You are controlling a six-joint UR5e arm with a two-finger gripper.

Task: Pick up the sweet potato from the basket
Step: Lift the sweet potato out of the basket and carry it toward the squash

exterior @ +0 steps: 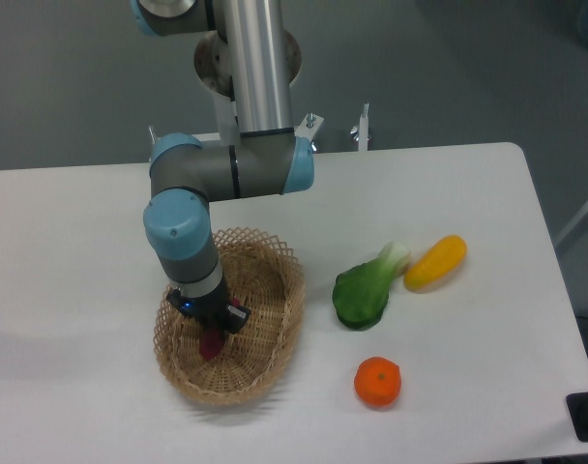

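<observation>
white surface (pixel 101 232), grey backdrop | gripper (pixel 213 327) is lowered into basket (pixel 275 319) over sweet potato (pixel 212 343); fingers' opening and hold cannot be told | other produce lies well apart

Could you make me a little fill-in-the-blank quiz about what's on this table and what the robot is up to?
1. The gripper is lowered into the ____, right over the purple sweet potato.
2. The round fruit nearest the table's front edge is colored ____.
3. Between the basket and the yellow squash lies a leafy vegetable colored ____.

Missing words: basket; orange; green
</observation>
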